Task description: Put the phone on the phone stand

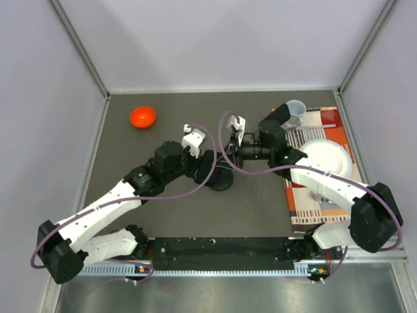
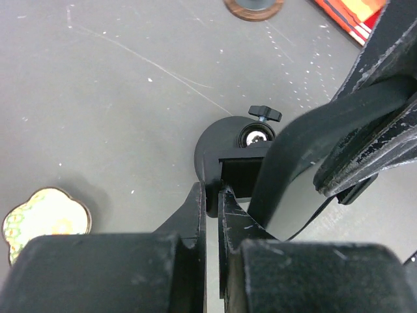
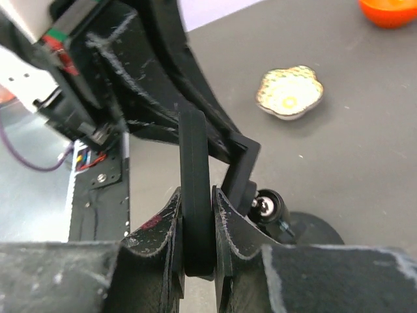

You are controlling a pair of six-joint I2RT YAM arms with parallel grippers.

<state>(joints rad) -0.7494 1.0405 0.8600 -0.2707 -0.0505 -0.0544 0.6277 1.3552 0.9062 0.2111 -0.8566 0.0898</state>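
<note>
The phone (image 3: pixel 194 150) is pinched on its edge betw. the right gripper (image 3: pixel 197 199) fingers. The phone stand (image 2: pixel 218 143) head is squeezed by the left gripper (image 2: pixel 212 192), right beside the phone.

A dark grey tabletop (image 1: pixel 260 208) carries an orange bowl (image 1: pixel 142 117) in its far left part, well apart from a red-and-orange striped cloth (image 1: pixel 326 120) laid along the right side. On that cloth sit a white plate (image 1: pixel 329 156) and, at the far left corner, a pale cup (image 1: pixel 295 109). The wrist views also show a small flower-shaped dish (image 3: pixel 290 92) with a yellow-green pattern lying flat on the tabletop, and a brown disc (image 2: pixel 254 8) at the picture's top edge.
</note>
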